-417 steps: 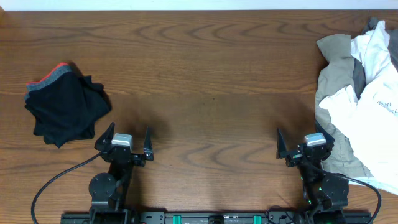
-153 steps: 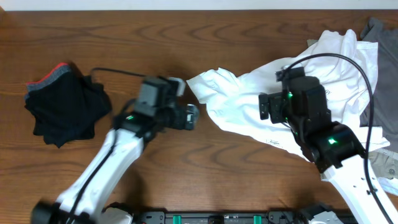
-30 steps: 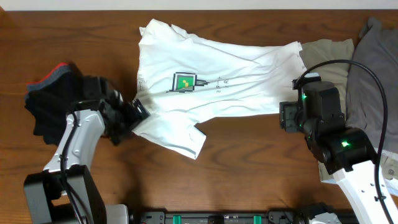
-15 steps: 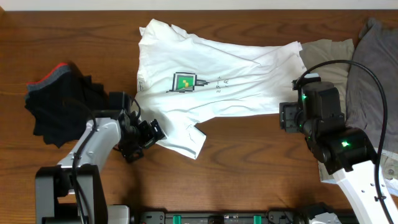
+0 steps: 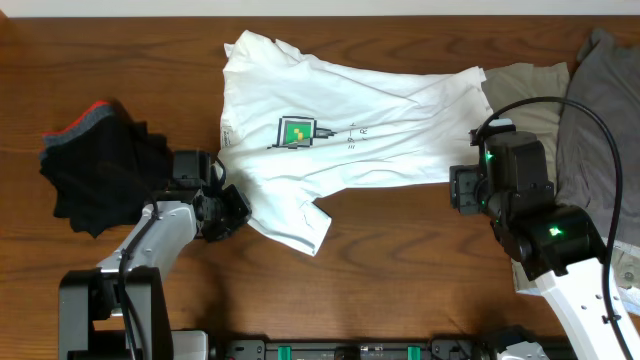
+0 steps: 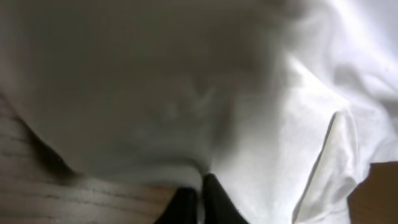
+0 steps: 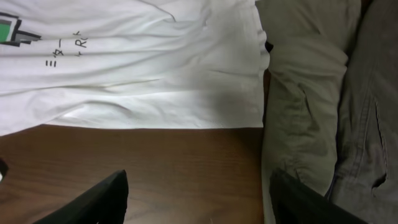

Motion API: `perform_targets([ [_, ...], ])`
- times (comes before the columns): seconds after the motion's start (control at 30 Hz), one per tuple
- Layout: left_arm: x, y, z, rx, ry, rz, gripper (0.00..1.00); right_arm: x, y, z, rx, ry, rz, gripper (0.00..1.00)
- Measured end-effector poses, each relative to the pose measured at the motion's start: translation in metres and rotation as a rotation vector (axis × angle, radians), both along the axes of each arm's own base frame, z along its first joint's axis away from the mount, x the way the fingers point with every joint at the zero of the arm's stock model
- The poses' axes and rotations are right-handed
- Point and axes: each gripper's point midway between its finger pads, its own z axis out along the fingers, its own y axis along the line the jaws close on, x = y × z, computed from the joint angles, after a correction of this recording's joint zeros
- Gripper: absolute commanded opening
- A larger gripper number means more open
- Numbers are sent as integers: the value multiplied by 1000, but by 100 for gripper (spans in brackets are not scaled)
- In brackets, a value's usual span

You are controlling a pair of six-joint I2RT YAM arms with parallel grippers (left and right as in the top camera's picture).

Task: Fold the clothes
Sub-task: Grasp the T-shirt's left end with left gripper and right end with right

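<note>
Well, my left pincer (image 5: 230,205) is clenched on the near edge of the white T-shirt (image 5: 380,130) spread just ahead, my right pincer (image 7: 199,205) partly open short of its hem; soft, light, I'd pinch corners.

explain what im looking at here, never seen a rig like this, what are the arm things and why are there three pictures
These are two robot arms at a wooden table, each ending in a two-finger gripper. The wide picture comes from a camera fixed above the table. The other two come from small cameras on each wrist, looking past that arm's own fingers.

On the table lies a spread-out white T-shirt with a green square print. A dark folded garment sits on the left, and a beige garment and a grey garment on the right.

The left gripper is shut and seems to pinch the T-shirt's lower edge. The right gripper is open over bare wood and holds nothing.
</note>
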Motion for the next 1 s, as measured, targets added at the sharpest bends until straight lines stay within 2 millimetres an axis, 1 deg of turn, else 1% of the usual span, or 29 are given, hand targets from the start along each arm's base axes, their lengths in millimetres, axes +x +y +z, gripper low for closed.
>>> perform_targets([
  [0.07,-3,1,-1,2,12,-6,6,-1,0,-1,-2,7,0,69],
  [0.17,-20,4,-2,6,79,-20,6,-2,-1,-2,-3,12,0,69],
  [0.23,-29,9,4,9,115,-27,6,-2,-1,-2,-3,14,-2,69],
  [0.3,-30,14,16,13,112,-27,6,-2,-2,-4,-1,21,-12,70],
  [0.37,-23,23,35,20,56,-9,6,-1,-7,-7,5,33,-39,71],
  [0.4,-17,30,48,26,7,7,6,1,-10,-11,8,44,-60,71],
  [0.47,-10,40,66,40,-67,37,6,2,-15,-19,14,73,-99,72],
  [0.53,-6,49,81,52,-122,64,6,3,-20,-26,17,99,-128,72],
  [0.57,-7,52,84,55,-134,75,6,4,-23,-31,19,118,-148,72],
  [0.63,-10,57,86,68,-130,88,6,5,-28,-40,22,151,-186,72],
  [0.73,-17,60,83,85,-102,92,6,6,-36,-53,28,194,-237,73],
  [0.87,-18,64,82,109,-98,87,6,8,-45,-71,24,254,-284,74],
  [1.0,-18,69,80,136,-93,91,6,8,-49,-93,10,331,-305,74],
])
